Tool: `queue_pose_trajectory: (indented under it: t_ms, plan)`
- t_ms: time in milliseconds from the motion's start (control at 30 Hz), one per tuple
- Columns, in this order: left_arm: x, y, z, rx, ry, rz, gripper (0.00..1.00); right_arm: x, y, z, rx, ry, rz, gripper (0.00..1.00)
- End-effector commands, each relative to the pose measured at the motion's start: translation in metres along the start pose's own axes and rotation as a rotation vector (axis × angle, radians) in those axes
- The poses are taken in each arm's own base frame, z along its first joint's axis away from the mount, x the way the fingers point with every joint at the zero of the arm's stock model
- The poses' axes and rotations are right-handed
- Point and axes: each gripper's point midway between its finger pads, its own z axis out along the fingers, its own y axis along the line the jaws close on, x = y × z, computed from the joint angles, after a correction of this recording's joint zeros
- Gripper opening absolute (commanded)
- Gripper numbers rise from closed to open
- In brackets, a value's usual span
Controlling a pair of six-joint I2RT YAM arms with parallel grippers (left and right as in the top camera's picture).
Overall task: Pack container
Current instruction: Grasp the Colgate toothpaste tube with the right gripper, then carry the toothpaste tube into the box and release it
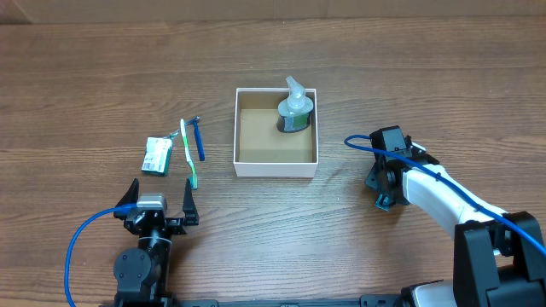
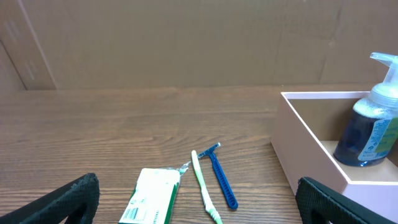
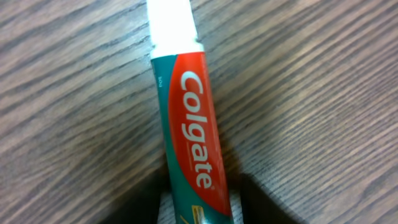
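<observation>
The container (image 1: 276, 168), a square white-walled box with a brown inside, stands mid-table; its wall also shows in the left wrist view (image 2: 305, 155). A pump soap bottle (image 1: 295, 111) stands in its far right corner (image 2: 367, 137). My right gripper (image 1: 384, 183) points down at the table right of the box, and its fingers close on a red-green Colgate toothpaste tube (image 3: 189, 124) lying on the wood. The tube is hidden in the overhead view. My left gripper (image 1: 162, 209) is open and empty at the front left (image 2: 199, 208).
Left of the box lie a green-white packet (image 1: 157, 156) (image 2: 152, 196), a green-white toothbrush (image 1: 187, 153) (image 2: 202, 183) and a blue razor (image 1: 197, 139) (image 2: 222, 180), all just ahead of my left gripper. A brown wall stands at the back.
</observation>
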Motion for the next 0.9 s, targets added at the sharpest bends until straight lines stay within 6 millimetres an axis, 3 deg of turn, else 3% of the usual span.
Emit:
queue_pose_trajectory:
  t_ms: [0,233,333,467,600,733,867]
  plan:
    - [-0.001,0.002,0.0,-0.011,-0.008,-0.014,1.0,0.0,-0.003,0.003,0.01,-0.005,-0.003,0.29]
    - [-0.001,0.002,0.0,-0.011,-0.008,-0.014,1.0,-0.009,-0.002,-0.001,0.017,-0.03,-0.024,0.25]
    - [-0.001,0.002,0.0,-0.011,-0.008,-0.014,1.0,-0.023,-0.004,-0.011,0.048,-0.065,-0.022,0.17]
    - [-0.001,0.002,0.0,-0.011,-0.008,-0.014,1.0,-0.034,0.001,-0.025,0.033,-0.094,-0.053,0.18]
    - [-0.001,0.002,0.0,-0.011,-0.008,-0.014,1.0,-0.046,0.012,-0.056,-0.012,-0.142,-0.116,0.22]
    - [-0.001,0.002,0.0,-0.011,-0.008,-0.014,1.0,-0.056,0.031,-0.107,-0.099,-0.226,-0.155,0.22]
    - [-0.001,0.002,0.0,-0.011,-0.008,-0.014,1.0,-0.047,0.065,-0.18,-0.287,-0.306,-0.271,0.22]
